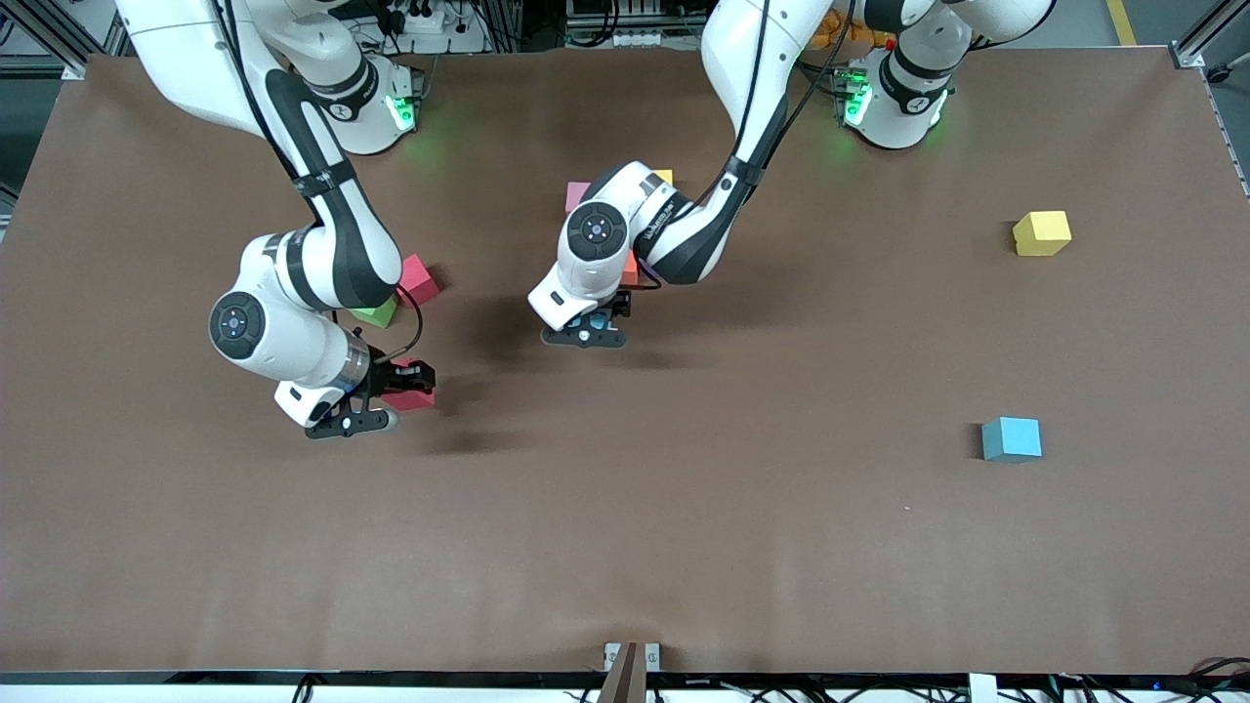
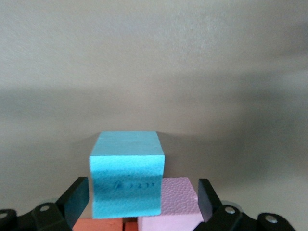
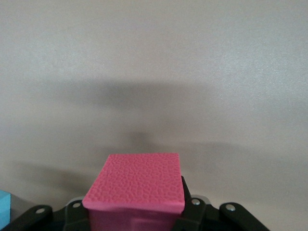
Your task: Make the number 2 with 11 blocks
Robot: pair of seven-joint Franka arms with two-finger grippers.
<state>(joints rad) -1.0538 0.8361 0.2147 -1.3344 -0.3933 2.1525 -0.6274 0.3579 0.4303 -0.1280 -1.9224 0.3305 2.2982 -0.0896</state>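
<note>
- My right gripper [image 1: 391, 400] has its fingers pinching a pink matte cube [image 3: 137, 185], lifted off the brown desk [image 1: 781, 547] for carrying to the figure.
- My left gripper [image 1: 586, 327] has its fingers spread around a light blue matte cube [image 2: 127, 173], which sits beside a pale pink cube [image 2: 175, 204] in the half-built cluster.

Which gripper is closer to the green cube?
Right. The right gripper, shut on a pink block, is beside the green cube. The left gripper, open around a light blue block, is mid-table.

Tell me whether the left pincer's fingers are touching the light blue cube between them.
Apart. The left wrist view shows the left pincer open, a gap between each finger and the light blue cube.
</note>
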